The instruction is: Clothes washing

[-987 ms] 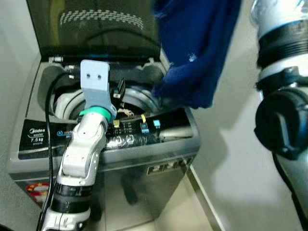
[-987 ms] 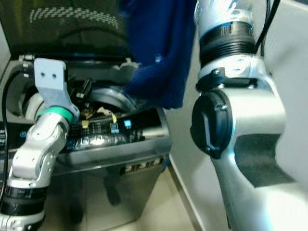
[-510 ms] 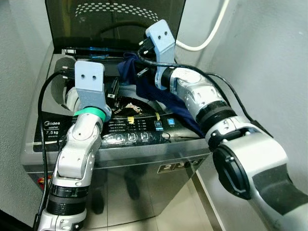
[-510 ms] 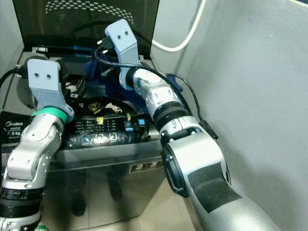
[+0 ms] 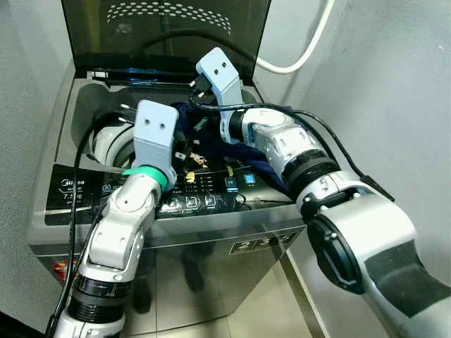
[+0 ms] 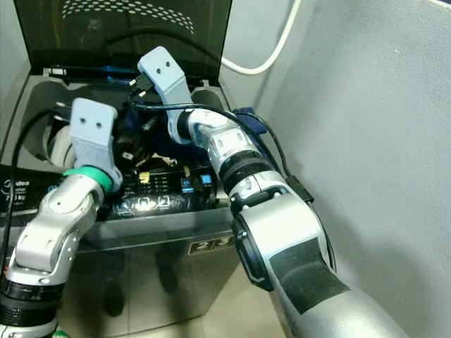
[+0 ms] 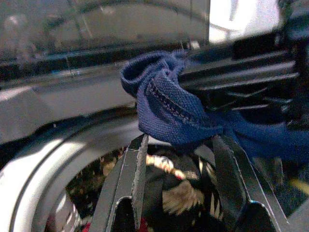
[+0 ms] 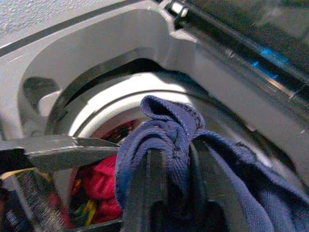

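Observation:
A grey top-loading washing machine [image 5: 211, 222] stands with its lid [image 5: 162, 28] raised. My right gripper [image 5: 199, 121] reaches over the drum opening and is shut on a dark blue garment [image 8: 164, 121], which bunches over its fingers and trails across the machine's right rim [image 5: 246, 151]. My left gripper [image 7: 179, 140] is open, close beside it over the drum; the blue garment [image 7: 164, 106] sits just past its fingertips. Inside the drum lie red clothes [image 8: 99, 179] and a dark patterned piece [image 7: 178, 193].
A white hose [image 5: 310, 49] runs up the wall behind the machine. A grey wall [image 5: 394, 105] stands close on the right. The control panel [image 5: 204, 190] runs along the front of the top. Tiled floor [image 5: 232, 310] lies below.
The blue garment came down from high before the camera to the drum opening, and my right gripper has sunk a long way with it. My left gripper moved right, toward the garment.

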Tool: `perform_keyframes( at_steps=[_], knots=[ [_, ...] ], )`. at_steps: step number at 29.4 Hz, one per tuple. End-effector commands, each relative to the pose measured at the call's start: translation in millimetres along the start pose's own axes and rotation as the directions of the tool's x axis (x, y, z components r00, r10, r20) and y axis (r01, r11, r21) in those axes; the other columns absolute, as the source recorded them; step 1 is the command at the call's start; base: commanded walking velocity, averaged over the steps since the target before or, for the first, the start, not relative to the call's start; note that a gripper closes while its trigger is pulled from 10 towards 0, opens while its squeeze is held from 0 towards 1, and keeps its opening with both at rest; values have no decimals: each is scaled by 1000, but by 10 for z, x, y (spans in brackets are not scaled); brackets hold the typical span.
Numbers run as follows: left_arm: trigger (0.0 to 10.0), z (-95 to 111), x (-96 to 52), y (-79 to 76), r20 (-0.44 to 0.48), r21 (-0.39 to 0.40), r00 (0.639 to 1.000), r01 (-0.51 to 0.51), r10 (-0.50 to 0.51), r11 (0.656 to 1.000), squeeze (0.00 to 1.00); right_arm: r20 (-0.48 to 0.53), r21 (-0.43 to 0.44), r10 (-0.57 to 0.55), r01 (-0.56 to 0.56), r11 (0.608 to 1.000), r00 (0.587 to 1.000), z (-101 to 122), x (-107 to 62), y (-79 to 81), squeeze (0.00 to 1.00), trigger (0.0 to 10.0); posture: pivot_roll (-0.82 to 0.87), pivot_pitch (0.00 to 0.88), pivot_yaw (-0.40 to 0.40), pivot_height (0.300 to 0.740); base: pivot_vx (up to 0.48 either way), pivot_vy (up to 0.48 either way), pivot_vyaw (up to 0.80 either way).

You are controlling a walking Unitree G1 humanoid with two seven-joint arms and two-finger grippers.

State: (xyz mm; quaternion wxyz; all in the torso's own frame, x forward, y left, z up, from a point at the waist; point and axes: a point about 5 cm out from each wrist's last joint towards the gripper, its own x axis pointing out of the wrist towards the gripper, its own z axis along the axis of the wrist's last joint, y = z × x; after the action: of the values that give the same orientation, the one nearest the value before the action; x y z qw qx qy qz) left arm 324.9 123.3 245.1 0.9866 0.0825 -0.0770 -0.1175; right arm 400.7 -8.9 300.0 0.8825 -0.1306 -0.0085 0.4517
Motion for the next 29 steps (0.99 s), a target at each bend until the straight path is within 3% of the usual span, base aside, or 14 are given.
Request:
perform_keyframes(
  at_steps=[1, 3, 4, 5, 7, 10, 11, 15, 22, 25, 26, 27, 28, 29],
  knots=[
    [10000, -8, -11, -38, -22, 7, 1000, 18, -18, 1000, 0, 132, 94, 6, -18, 995, 991, 287, -28, -39, 1000, 10000, 61, 46, -109, 740, 0, 0, 0],
    [10000, -8, -11, -38, -22, 7, 1000, 18, -18, 1000, 0, 132, 94, 6, -18, 995, 991, 287, -28, -39, 1000, 10000, 61, 46, -109, 740, 0, 0, 0],
    [10000, 11, -1, -21, -20, 12, 1000, 24, -24, 1000, 0, 399, 333, -43, -101, 937, 916, 715, -105, -98, 1000, 10000, 59, 45, -101, 740, 0, 0, 0],
    [10000, 11, -1, -21, -20, 12, 1000, 24, -24, 1000, 0, 399, 333, -43, -101, 937, 916, 715, -105, -98, 1000, 10000, 59, 45, -101, 740, 0, 0, 0],
    [10000, 18, 15, -22, -19, 16, 999, 30, -30, 999, 0, 561, 407, -135, -130, 904, 817, 1066, -242, -198, 1000, 10000, 58, 42, -95, 740, 0, 0, 0],
    [10000, 28, 38, -54, -19, 16, 999, 47, -47, 999, 0, 722, 562, -380, -170, 809, 578, 1573, -608, -446, 1000, 10000, 50, 39, -92, 740, 0, 0, 0],
    [10000, 28, 38, -54, -19, 16, 999, 47, -47, 999, 0, 722, 562, -380, -170, 809, 578, 1573, -608, -446, 1000, 10000, 50, 39, -92, 740, 0, 0, 0],
    [10000, 11, 34, -93, -29, 12, 998, 61, -60, 998, 0, 739, 640, -533, -179, 747, 413, 1798, -918, -632, 1000, 10000, 48, 38, -93, 740, 0, 0, 0],
    [10000, 14, 30, -75, -33, 14, 998, 59, -58, 998, 0, 719, 657, -560, -140, 741, 411, 1827, -942, -652, 1000, 10000, 51, 37, -101, 740, 0, 0, 0],
    [10000, 9, 22, -71, -35, 17, 998, 55, -54, 998, 0, 697, 630, -504, -99, 770, 510, 1747, -780, -566, 1000, 10000, 55, 35, -106, 740, 0, 0, 0],
    [10000, 8, 18, -69, -35, 17, 998, 54, -53, 998, 0, 648, 555, -422, -14, 832, 634, 1633, -592, -452, 314, 10000, 56, 35, -104, 740, 0, 0, 0],
    [10000, 8, 18, -69, -35, 17, 998, 54, -53, 998, 0, 648, 555, -422, -14, 832, 634, 1633, -592, -452, 314, 10000, 56, 35, -104, 740, 0, 0, 0],
    [10000, 7, 16, -67, -36, 17, 998, 53, -53, 998, 0, 597, 490, -367, 38, 871, 714, 1537, -469, -374, 314, 10000, 56, 35, -104, 740, 0, 0, 0],
    [10000, 6, 15, -73, -37, 19, 998, 55, -54, 998, 0, 518, 368, -247, 48, 929, 819, 1326, -276, -230, 0, 10000, 56, 34, -103, 740, 0, 0, 0]
  ],
)
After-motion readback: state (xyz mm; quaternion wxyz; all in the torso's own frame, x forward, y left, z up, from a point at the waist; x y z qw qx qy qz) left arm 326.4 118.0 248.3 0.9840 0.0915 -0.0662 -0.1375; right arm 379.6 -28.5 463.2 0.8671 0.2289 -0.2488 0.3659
